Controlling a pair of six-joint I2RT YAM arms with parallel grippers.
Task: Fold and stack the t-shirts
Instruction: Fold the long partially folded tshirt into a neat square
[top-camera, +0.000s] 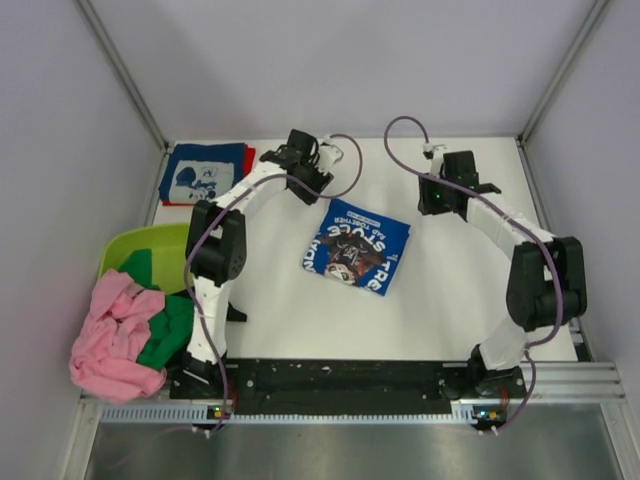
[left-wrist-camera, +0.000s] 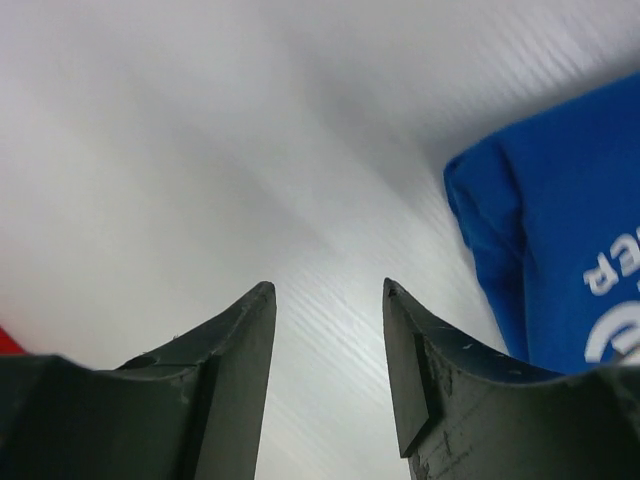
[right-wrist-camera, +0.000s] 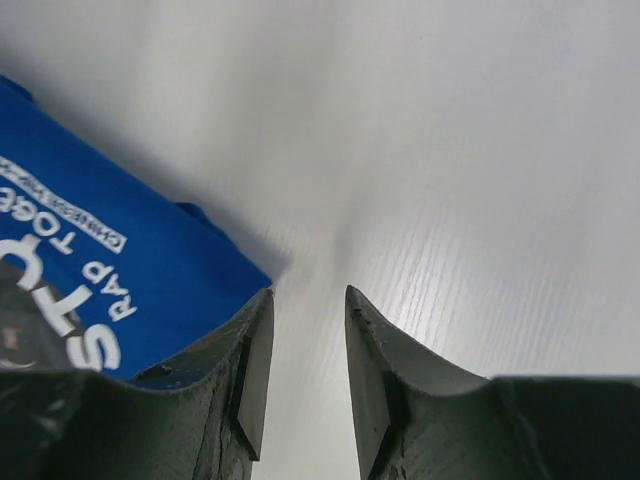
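Observation:
A folded royal blue t-shirt (top-camera: 358, 246) with a dark graphic print lies mid-table; it also shows at the right of the left wrist view (left-wrist-camera: 560, 240) and at the left of the right wrist view (right-wrist-camera: 90, 260). A folded navy t-shirt (top-camera: 203, 173) with white cartoon print lies on a red one (top-camera: 251, 156) at the back left. Pink (top-camera: 112, 335) and green (top-camera: 168, 325) tees are heaped at the front left. My left gripper (top-camera: 308, 186) is open and empty, just back-left of the blue shirt. My right gripper (top-camera: 438, 200) is open and empty, right of it.
A lime-green plastic tub (top-camera: 150, 250) stands at the left edge under the pink and green heap. White walls close the table in on three sides. A black rail (top-camera: 340, 380) with the arm bases runs along the near edge.

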